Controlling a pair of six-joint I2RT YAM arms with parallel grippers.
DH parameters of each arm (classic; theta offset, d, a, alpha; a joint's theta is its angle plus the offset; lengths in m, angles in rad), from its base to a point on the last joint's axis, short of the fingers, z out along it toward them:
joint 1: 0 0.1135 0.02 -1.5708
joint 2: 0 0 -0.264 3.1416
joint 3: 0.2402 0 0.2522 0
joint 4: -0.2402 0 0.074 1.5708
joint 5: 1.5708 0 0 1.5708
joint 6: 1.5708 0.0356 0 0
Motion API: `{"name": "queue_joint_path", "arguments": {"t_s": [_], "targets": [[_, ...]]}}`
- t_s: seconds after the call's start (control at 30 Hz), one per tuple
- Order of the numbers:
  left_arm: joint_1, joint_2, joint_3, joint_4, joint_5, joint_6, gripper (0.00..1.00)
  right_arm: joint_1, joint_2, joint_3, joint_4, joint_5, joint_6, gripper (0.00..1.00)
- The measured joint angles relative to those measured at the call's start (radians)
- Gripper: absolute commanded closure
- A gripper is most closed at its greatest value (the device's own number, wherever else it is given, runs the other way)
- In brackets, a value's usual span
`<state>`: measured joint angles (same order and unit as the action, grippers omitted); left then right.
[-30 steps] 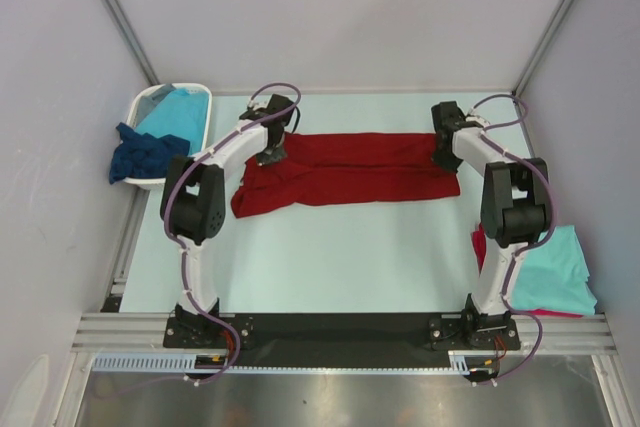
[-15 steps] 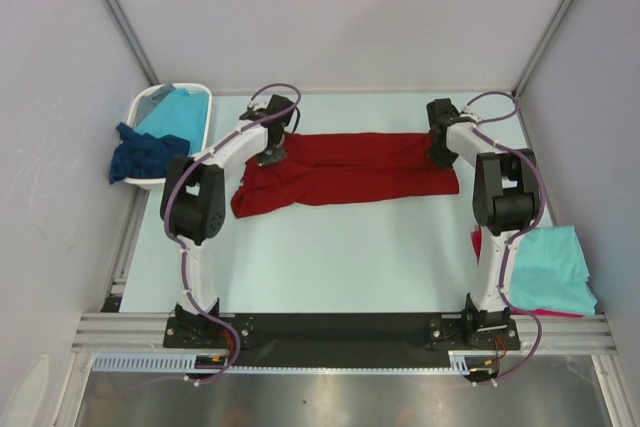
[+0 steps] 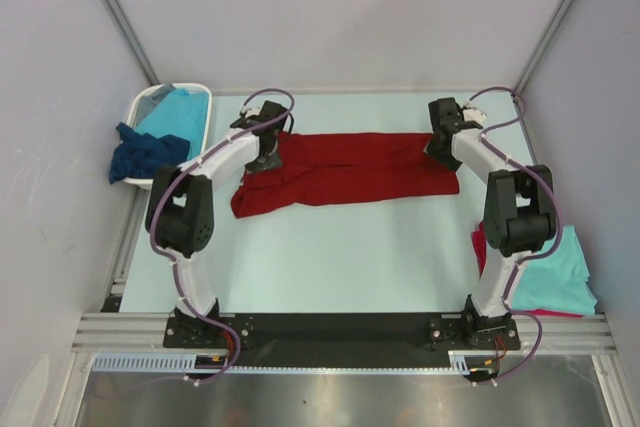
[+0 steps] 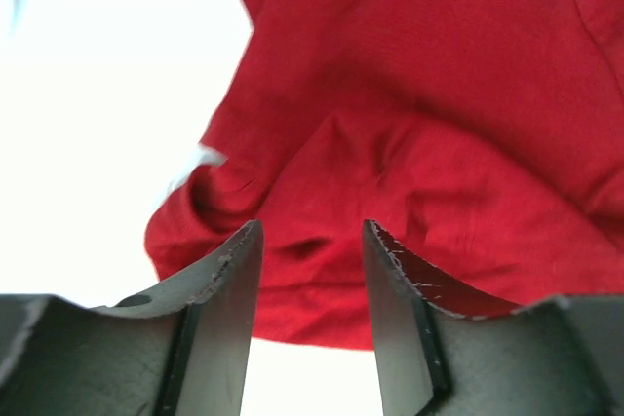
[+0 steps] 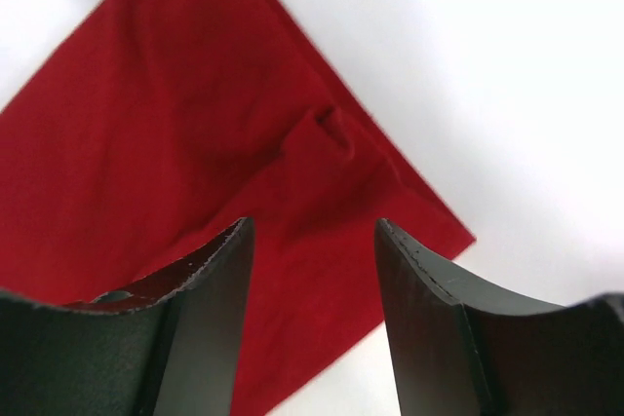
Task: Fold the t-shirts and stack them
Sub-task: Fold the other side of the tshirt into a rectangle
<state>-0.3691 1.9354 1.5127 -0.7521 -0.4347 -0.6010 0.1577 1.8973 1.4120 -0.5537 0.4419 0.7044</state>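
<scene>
Left gripper (image 3: 265, 155) hangs with its jaws parted over the left end of the dark red soft cloth t-shirt (image 3: 350, 169). Its wrist view shows the two dark fingers (image 4: 226, 284) standing apart, with rumpled red cloth in the gap beyond them and nothing pinched. Right gripper (image 3: 438, 143) is likewise spread wide above the shirt's right end. Between its fingers (image 5: 207, 284) a small raised pucker of cloth sits near the shirt's straight edge and corner (whether the tips touch the cloth I cannot tell).

The shirt lies as a long folded band across the far half of the pale green flat tabletop (image 3: 330, 257). Its right end is squared off; its left end is looser and bunched, sagging toward the near side.

At the far left corner stands a white plastic basket (image 3: 137, 110) holding a turquoise cloth t-shirt (image 3: 182, 107), with a dark navy blue cloth t-shirt (image 3: 140, 154) draped over its near rim and down the outside. On the near right, beside the right arm, a folded turquoise t-shirt (image 3: 552, 272) rests on top of another red t-shirt (image 3: 479, 245), whose edge shows at the left and near sides.
</scene>
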Motion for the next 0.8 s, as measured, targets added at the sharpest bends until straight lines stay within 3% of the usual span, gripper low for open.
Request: {"name": "queue_joint_path", "arguments": {"t_s": [0.23, 0.8], "targets": [[-0.021, -0.140, -0.109, 0.039, -0.005, 0.000, 0.48, 0.078, -0.061, -0.085, 0.021, 0.006, 0.004, 0.46], [-0.126, -0.143, -0.237, 0.071, 0.008, -0.011, 0.51, 0.120, -0.060, -0.204, 0.014, -0.002, 0.029, 0.48]]}}
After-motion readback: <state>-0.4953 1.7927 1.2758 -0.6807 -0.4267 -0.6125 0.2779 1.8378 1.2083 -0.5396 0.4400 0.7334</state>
